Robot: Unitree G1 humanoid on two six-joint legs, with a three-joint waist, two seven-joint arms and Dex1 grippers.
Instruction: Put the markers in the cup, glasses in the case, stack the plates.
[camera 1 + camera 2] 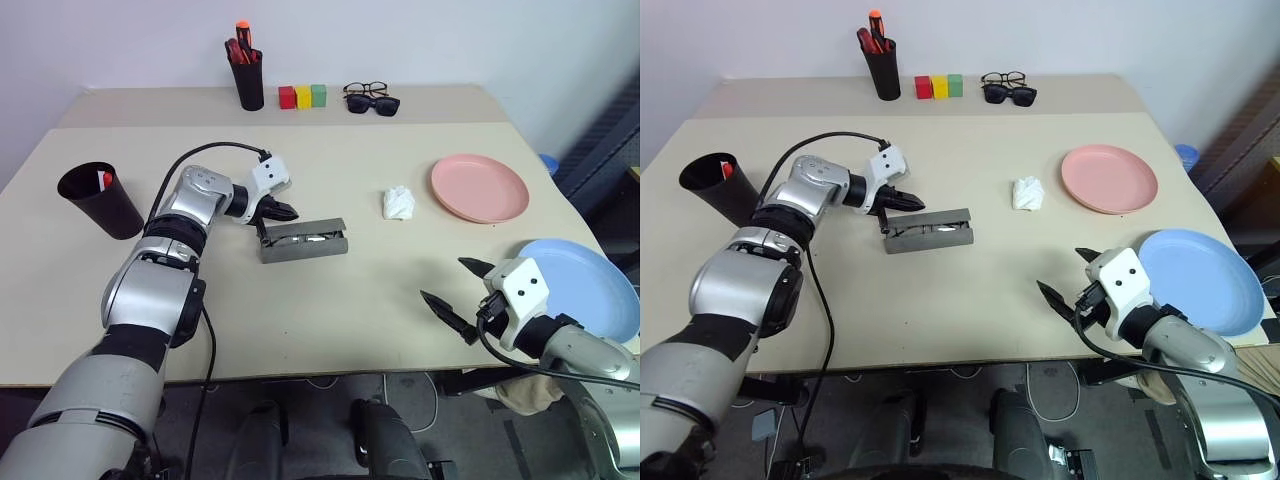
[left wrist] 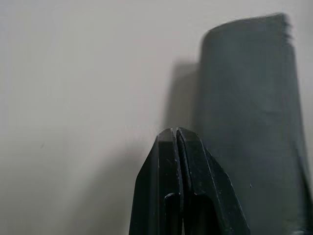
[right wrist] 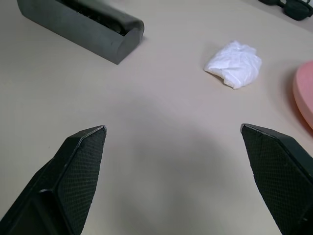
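Left eye view, taking the tabletop as a clock face with twelve at the far wall: the cup (image 1: 98, 198) stands at nine near the table's edge, and a red-tipped marker (image 1: 105, 179) pokes up inside it, so at least that part of the job looks done — whether more than one marker is in there cannot be told. The case (image 1: 304, 242) lies just left of centre, lid open, with what seem to be the thin-framed glasses (image 1: 300, 239) lying in its trough; the detail is too fine to be sure. The left gripper (image 1: 277, 211) sits at the case's ten-o'clock corner, fingers pressed together and pinching nothing, right by the raised lid; I judge the step in hand to be nudging that lid shut, though contact cannot be confirmed.

Plates are the clear remainder. The pink plate (image 1: 480, 187) rests at two o'clock and the blue plate (image 1: 585, 286) at four, overhanging the table's right edge — the two lie apart, unstacked. The right gripper (image 1: 456, 293) hovers low at five o'clock, fingers spread wide and empty, just beside the blue plate's near rim. A crumpled white tissue (image 1: 398, 203) lies between the case and the pink plate.

At twelve, a pen holder (image 1: 248, 80), coloured blocks (image 1: 302, 96) and spare spectacles (image 1: 371, 98) are not part of the job.
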